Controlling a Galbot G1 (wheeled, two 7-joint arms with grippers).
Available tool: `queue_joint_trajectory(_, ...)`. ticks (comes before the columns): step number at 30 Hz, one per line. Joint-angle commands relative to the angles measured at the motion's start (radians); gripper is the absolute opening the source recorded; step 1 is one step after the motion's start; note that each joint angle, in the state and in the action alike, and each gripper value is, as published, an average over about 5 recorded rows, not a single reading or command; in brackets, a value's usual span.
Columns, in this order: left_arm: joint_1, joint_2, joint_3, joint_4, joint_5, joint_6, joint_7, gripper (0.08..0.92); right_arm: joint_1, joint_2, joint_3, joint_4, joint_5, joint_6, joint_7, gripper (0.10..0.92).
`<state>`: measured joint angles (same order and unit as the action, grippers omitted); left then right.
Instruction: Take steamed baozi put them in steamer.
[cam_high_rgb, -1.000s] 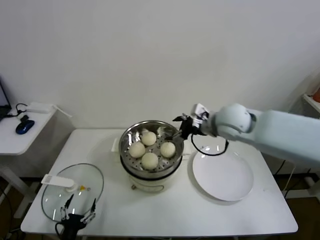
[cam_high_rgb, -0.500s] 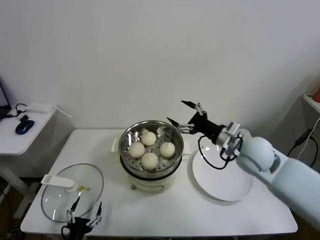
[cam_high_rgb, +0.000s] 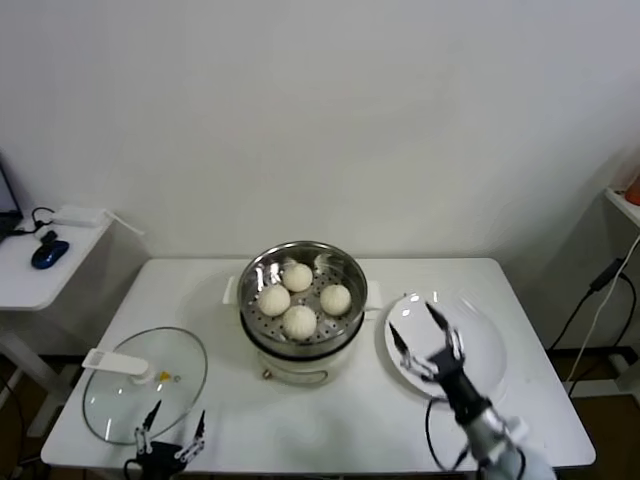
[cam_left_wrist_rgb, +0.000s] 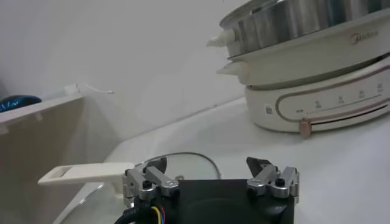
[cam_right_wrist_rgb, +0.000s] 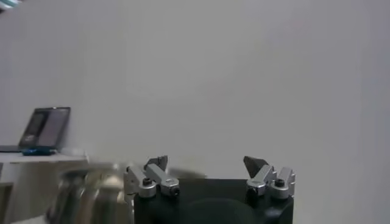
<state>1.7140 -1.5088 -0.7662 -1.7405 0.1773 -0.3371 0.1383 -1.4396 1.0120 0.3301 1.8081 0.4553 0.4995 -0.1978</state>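
Four cream-white baozi (cam_high_rgb: 299, 296) lie in the shiny steel steamer (cam_high_rgb: 346, 271) on its cream pot base, at the middle of the table. The steamer also shows in the left wrist view (cam_left_wrist_rgb: 317, 36) and, blurred, in the right wrist view (cam_right_wrist_rgb: 85, 195). My right gripper (cam_high_rgb: 425, 335) is open and empty, high over the white plate (cam_high_rgb: 485, 345), right of the steamer and apart from it. My left gripper (cam_high_rgb: 172, 428) is open and empty at the table's front left edge, by the glass lid (cam_high_rgb: 120, 390).
The glass lid with a white handle (cam_left_wrist_rgb: 85, 173) lies at the front left. A side table (cam_high_rgb: 25, 270) with a blue mouse stands farther left. The white wall is behind.
My right arm has drawn back from beside the steamer's rim, towards me, and is now high over the plate. The left gripper has barely moved.
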Motion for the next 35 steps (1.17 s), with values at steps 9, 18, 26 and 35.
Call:
queue_joint_trajectory(9, 0.006, -0.005, 0.003, -0.016, -0.021, 0.001, 0.0, 0.823, -0.507, 0.271, 0.11, -0.059, -0.03, 0.264, 0.001, 0.823)
queue_joint_trajectory(18, 0.008, -0.002, 0.003, -0.017, -0.02, 0.001, 0.004, 0.823, -0.494, 0.285, 0.106, -0.053, -0.031, 0.249, 0.002, 0.823)
queue_joint_trajectory(26, 0.006, -0.002, 0.003, -0.015, -0.021, 0.001, 0.004, 0.823, -0.49, 0.289, 0.105, -0.05, -0.033, 0.24, 0.002, 0.823)
queue_joint_trajectory(35, 0.005, -0.003, 0.004, -0.017, -0.024, 0.002, 0.007, 0.823, -0.487, 0.297, 0.104, -0.044, -0.035, 0.232, 0.003, 0.823)
